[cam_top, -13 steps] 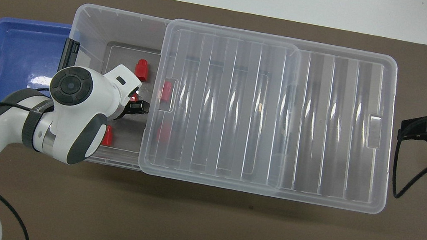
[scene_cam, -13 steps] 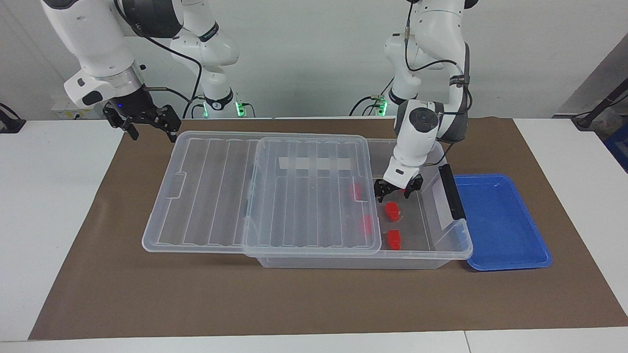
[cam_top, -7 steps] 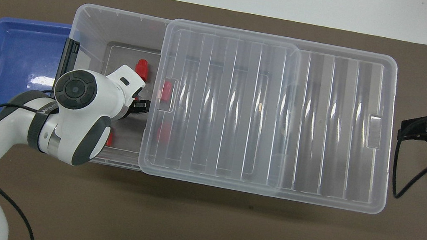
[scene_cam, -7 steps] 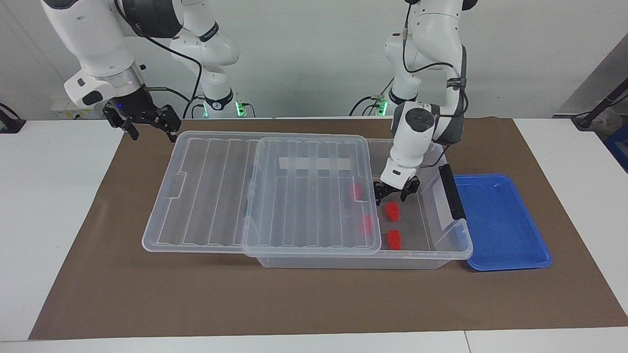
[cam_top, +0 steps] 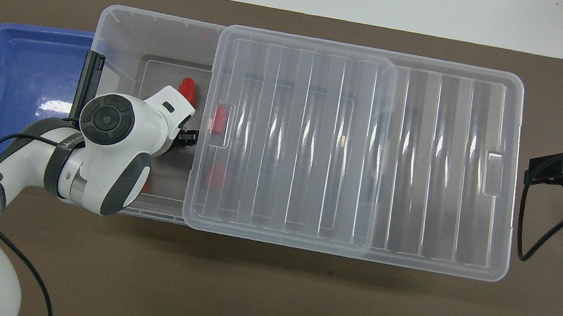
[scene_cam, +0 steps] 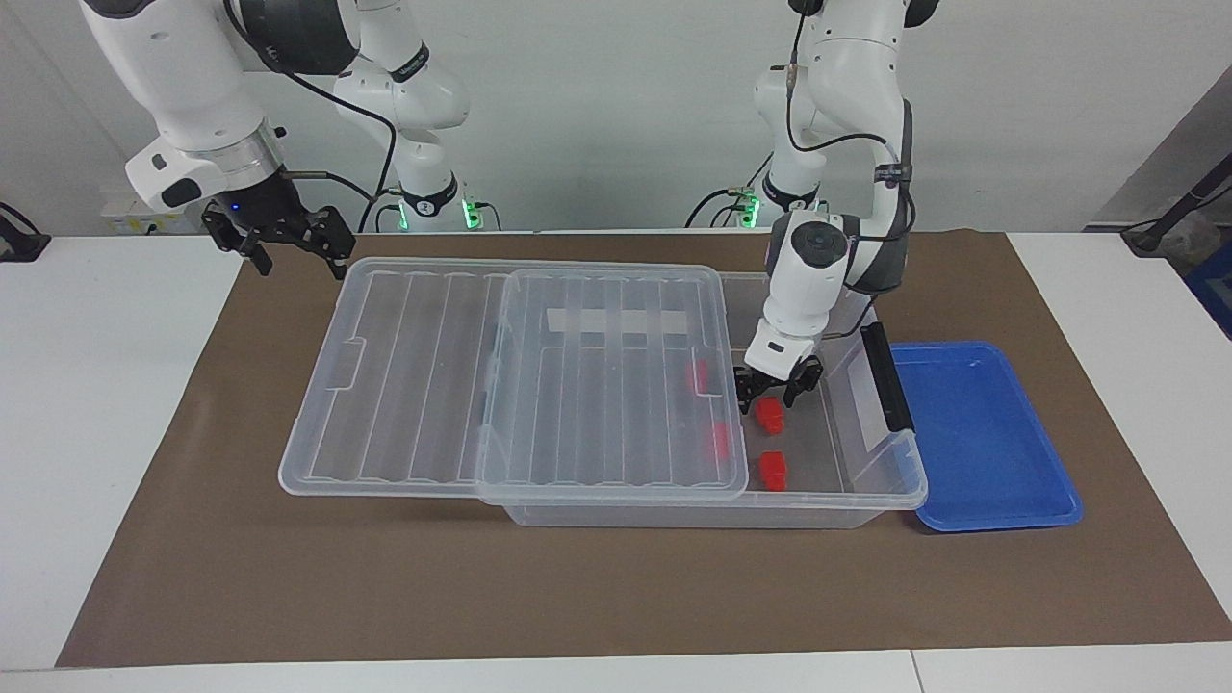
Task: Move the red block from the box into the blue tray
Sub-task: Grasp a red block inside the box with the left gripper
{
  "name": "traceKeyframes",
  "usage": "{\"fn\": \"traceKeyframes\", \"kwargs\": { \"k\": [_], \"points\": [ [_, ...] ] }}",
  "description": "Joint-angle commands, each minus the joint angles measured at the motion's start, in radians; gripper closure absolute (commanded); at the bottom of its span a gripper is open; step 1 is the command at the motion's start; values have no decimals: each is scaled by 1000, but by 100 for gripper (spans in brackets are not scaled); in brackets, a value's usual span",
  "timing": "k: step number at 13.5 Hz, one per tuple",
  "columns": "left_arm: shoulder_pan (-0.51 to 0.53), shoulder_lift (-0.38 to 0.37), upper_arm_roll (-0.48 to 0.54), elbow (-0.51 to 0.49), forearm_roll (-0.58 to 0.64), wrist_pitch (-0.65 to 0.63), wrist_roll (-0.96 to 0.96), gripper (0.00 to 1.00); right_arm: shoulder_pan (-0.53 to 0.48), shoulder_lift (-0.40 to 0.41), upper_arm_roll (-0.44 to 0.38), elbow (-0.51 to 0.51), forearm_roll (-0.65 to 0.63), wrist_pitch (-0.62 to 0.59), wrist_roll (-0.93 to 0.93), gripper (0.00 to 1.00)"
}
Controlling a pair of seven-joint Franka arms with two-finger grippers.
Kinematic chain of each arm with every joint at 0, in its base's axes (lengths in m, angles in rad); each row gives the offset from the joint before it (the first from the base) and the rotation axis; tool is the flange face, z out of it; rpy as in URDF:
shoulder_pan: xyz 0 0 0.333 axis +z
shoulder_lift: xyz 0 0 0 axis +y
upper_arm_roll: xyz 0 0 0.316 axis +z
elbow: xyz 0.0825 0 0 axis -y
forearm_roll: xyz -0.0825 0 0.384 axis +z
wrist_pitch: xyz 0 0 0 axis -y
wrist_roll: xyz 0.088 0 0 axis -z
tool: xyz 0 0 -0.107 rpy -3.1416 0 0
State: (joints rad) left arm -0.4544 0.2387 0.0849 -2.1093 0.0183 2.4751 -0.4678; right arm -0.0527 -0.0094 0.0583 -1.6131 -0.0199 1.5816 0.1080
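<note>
Brown matting covers the bench. Inside the box (scene_cam: 871, 452), the left gripper (scene_cam: 776, 393) hangs spread directly above the red block (scene_cam: 768, 413); the right gripper (scene_cam: 294, 241) waits released.

- The facing view is looking from high across the surface (scene_cam: 616, 597) toward both arm bases, taking in the whole brown mat.
- The overhead view is looking steeply down from the robots' end, closer in.
- Both are sharing the box (scene_cam: 847, 452) (cam_top: 128, 29) and blue tray (scene_cam: 972, 433) (cam_top: 19, 85), half a turn apart.
</note>
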Motion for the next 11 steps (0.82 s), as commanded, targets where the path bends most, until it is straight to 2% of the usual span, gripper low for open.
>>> {"fn": "traceKeyframes", "kwargs": {
  "k": [1, 2, 3, 4, 6, 7, 11],
  "points": [
    [-6, 16, 10, 23, 25, 5, -15, 54, -12, -11, 8, -14, 11, 6, 9, 0],
    [-6, 16, 12, 22, 25, 2, -14, 70, -12, -11, 8, -14, 11, 6, 9, 0],
    [-6, 16, 12, 23, 25, -5, -14, 89, -12, -11, 8, -13, 11, 5, 9, 0],
    [-6, 16, 12, 25, 25, -11, -12, 100, -12, -11, 8, -14, 11, 6, 9, 0],
    [-3, 14, 15, 40, 25, -44, -14, 100, -12, -11, 8, -13, 11, 6, 9, 0],
    [-1, 13, 16, 76, 25, -109, -12, 100, -12, -11, 8, -14, 11, 6, 9, 0],
    [23, -9, 23, 334, 25, -506, 3, 100, -12, -11, 8, -14, 11, 5, 9, 0]
  ]
}}
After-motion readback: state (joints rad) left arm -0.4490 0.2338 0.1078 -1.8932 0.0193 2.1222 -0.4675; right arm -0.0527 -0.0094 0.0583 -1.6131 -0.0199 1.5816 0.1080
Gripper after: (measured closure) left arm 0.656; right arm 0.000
